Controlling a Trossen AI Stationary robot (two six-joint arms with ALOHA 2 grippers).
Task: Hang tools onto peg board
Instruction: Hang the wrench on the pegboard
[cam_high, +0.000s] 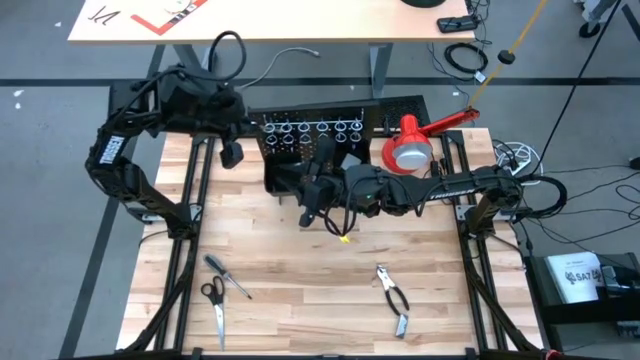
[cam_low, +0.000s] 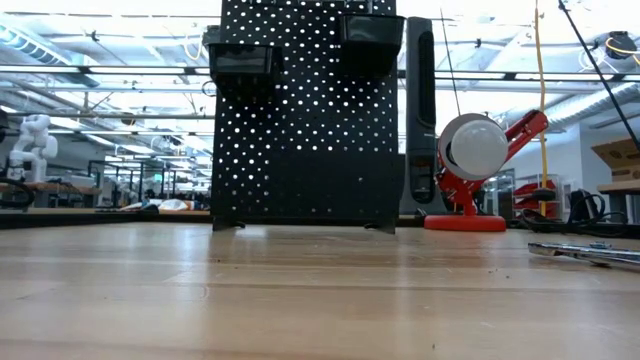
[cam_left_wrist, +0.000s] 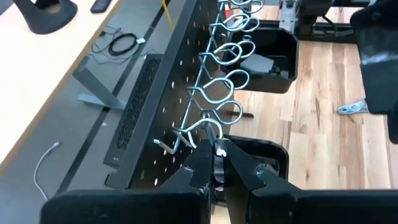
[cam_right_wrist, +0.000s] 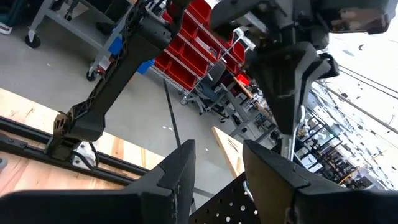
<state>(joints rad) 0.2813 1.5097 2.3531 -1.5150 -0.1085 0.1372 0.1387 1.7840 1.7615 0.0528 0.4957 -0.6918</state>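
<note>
At the table's six o'clock edge the tools wait flat on the wood: scissors (cam_high: 214, 303) and a thin screwdriver (cam_high: 228, 276) toward seven, pliers (cam_high: 392, 288) and a silver wrench (cam_high: 402, 324) toward five. All are stiff metal and probably light. The bare steel shafts look slippery, so the handles are the better places to take hold. The scissors and pliers could swing open at the pivot if caught by one leg alone.

Farther in, near the table's centre, the right gripper (cam_right_wrist: 217, 168) hangs in front of the peg board (cam_low: 300, 150) with its fingers apart and nothing showing between them.

Farthest, toward twelve o'clock, the peg board stands upright. The left gripper (cam_left_wrist: 219, 168) sits at the eleven o'clock end of the board's row of silver rings (cam_left_wrist: 224, 93), fingers pinched together on what looks like a small metal piece (cam_left_wrist: 219, 151). That piece is thin, rigid and likely to twist in the pads, so a squeeze across its middle seems safest while it is threaded at the rings.
</note>
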